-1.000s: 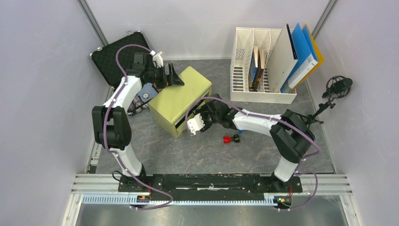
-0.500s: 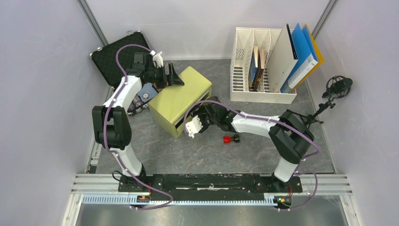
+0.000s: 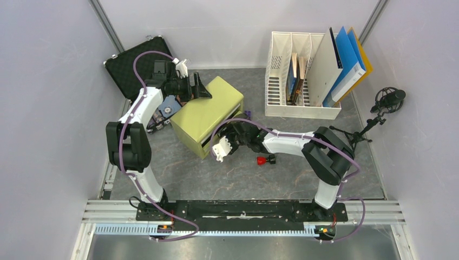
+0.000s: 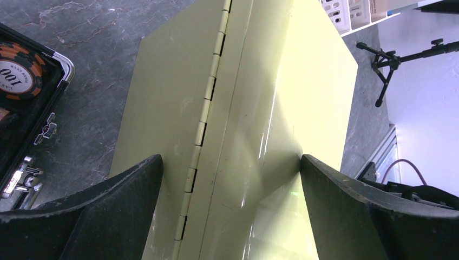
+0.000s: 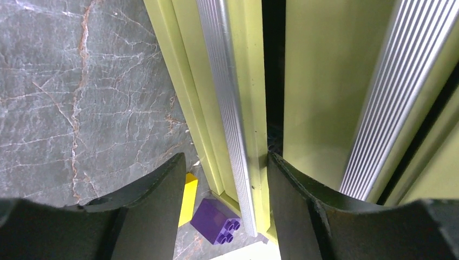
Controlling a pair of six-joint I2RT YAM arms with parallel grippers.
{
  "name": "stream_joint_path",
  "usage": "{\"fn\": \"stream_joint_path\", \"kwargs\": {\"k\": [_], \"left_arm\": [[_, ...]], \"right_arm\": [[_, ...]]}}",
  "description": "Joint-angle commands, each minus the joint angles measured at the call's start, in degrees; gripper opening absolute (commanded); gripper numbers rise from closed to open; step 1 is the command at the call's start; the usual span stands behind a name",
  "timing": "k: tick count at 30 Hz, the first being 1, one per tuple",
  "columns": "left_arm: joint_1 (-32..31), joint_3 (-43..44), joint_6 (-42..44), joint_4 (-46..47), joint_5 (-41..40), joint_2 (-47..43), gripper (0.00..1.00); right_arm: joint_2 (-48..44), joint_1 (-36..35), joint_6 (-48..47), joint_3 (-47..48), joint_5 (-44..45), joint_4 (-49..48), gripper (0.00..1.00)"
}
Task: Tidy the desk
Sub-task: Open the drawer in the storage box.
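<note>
Compared with 1 second back, the right arm has drawn in toward the near-left. Its wrist now sits a bit further out from the cabinet front, and the elbow has swung left with it. The left arm hasn't budged, and the loose bits look to be where they were.

Right gripper (image 5: 226, 157): the jaws are partway apart, straddling the drawer front (image 5: 246, 65) right at its ribbed silver rail (image 5: 224, 81). The inner finger looks pressed against the back of the panel. We see a sliver of desk between the outer finger and the panel, though, so we can't tell if it's a real pinch or just a hook. There's a dark gap behind the panel, so the drawer is out a little.

Left gripper (image 4: 231, 157): the jaws are spread wide and hold nothing. They sit over the far-left corner of the yellow-green cabinet (image 3: 208, 111), with the piano hinge (image 4: 204, 108) running between the fingers. Looks like bracing to us.

The desk (image 5: 81, 97), dark grey with marble veins, lies under everything. Loose on it are 1 purple brick (image 5: 216, 222) and a yellow piece (image 5: 188, 197) just beside it at the cabinet's foot. There's also a small red-and-black item (image 3: 262, 160) near the right forearm. The black case (image 3: 132, 67) at far left lies open with a poker chip (image 4: 16, 65) inside. The file rack (image 3: 281, 70) at the back already holds folders.

Our read is early days: the drawer is barely open, 3 bits aren't put away yet, and the case isn't shut.
</note>
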State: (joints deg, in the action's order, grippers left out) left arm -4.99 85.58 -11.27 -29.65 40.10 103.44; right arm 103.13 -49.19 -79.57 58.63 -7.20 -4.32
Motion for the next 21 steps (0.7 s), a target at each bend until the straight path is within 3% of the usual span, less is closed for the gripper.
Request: {"fn": "stream_joint_path", "kwargs": {"k": [1, 10, 21], "left_arm": [[-0.1, -2.0, 3.5, -4.1, -12.3, 5.1, 0.99], [-0.1, -2.1, 3.4, -4.1, -11.8, 4.6, 0.99], [-0.1, -2.1, 3.4, -4.3, -11.7, 4.3, 0.99]], "right_arm": [[1.5, -0.4, -3.1, 1.1, -0.4, 2.7, 0.6], [1.9, -0.2, -7.8, 4.7, -2.0, 17.9, 0.54], [-1.3, 0.7, -7.3, 4.0, -3.8, 23.9, 0.51]]}}
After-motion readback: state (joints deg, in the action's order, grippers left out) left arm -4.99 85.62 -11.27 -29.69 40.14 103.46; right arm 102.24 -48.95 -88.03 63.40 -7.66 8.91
